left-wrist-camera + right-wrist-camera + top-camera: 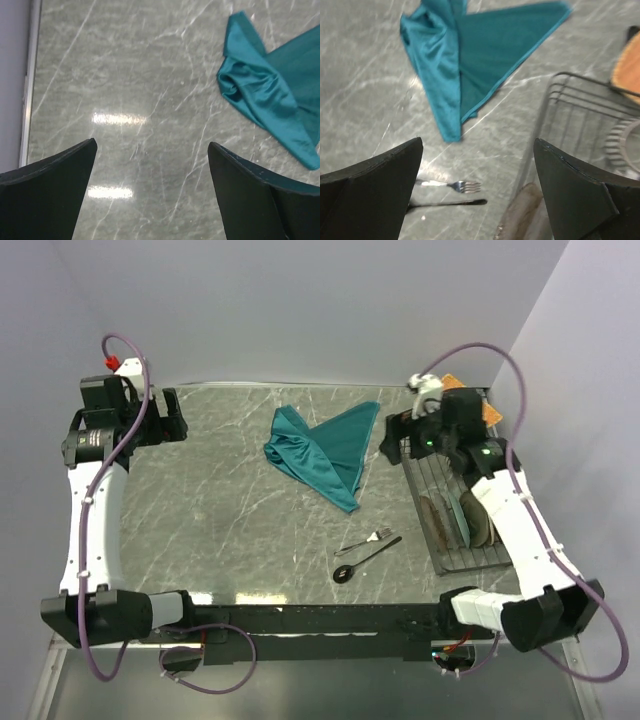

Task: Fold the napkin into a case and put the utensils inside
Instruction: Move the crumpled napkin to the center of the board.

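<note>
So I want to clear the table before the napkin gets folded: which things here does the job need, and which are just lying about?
Needed: teal napkin, silver fork, dark spoon.
Lying about: wire rack, plates standing in it, orange cloth.

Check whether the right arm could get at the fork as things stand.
Probably yes. The fork lies uncovered on the table, close beside the spoon and apart from the napkin and the dish rack. The right gripper is open, and nothing stands between it and the fork.
</note>
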Motion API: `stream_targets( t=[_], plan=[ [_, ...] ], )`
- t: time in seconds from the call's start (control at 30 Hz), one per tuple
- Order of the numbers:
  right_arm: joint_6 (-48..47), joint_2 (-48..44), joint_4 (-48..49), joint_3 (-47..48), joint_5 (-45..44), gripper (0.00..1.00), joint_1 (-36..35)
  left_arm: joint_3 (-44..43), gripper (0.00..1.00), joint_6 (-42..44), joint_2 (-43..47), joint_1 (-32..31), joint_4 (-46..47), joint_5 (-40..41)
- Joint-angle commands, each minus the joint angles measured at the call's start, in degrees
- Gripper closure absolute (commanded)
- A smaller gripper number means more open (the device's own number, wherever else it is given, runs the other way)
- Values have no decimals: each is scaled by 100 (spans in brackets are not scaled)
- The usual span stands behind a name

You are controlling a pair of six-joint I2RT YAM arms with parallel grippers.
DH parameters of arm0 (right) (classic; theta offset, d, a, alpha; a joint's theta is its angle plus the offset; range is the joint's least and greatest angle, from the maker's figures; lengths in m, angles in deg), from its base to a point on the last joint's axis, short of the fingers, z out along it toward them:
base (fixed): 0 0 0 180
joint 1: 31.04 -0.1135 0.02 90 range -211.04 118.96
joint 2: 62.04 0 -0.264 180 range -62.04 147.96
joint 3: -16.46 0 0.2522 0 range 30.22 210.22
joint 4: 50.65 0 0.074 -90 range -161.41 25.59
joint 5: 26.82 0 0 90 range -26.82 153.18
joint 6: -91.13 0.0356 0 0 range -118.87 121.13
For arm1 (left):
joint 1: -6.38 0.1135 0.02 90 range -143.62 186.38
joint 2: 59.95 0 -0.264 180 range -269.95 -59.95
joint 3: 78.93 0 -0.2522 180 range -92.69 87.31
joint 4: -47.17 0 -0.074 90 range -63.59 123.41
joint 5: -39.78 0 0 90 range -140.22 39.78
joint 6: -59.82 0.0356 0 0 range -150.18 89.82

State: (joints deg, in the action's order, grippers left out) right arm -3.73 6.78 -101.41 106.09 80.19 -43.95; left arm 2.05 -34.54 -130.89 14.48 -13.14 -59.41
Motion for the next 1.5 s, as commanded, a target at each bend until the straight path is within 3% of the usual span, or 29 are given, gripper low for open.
stream_targets(
  t=[0.0,0.27,0.4,0.5,0.6,0.9,1.03,1.3,1.47],
  plan=[
    [-234,263,-1,199,-286,0,-825,-88,1,163,-148,8,-39,137],
    [-314,1853,-9,892,-795,0,-1662,131,1,15,-359,8,364,-74],
    [-252,3020,-413,1552,-717,0,-1768,360,1,-258,-622,8,856,-249],
    [-191,3593,-660,1904,-630,0,-1768,352,1,-372,-991,-45,1303,-679],
    [-191,3866,-651,1931,-612,0,-1759,176,1,-469,-1544,-378,1648,-558],
    [-76,4175,-555,1431,-471,5,-1759,-1730,1,-1005,-4259,-1345,2255,-531],
    [-59,4043,-476,974,-559,6,-1750,-2609,5,-1207,-5453,-1618,2413,-654],
    [29,3727,-467,429,-603,6,-1742,-3356,10,-1427,-6599,-1935,2931,-479],
    [-15,3507,-440,112,-752,5,-1724,-3744,19,-1480,-7179,-2014,2870,-355]
  ],
)
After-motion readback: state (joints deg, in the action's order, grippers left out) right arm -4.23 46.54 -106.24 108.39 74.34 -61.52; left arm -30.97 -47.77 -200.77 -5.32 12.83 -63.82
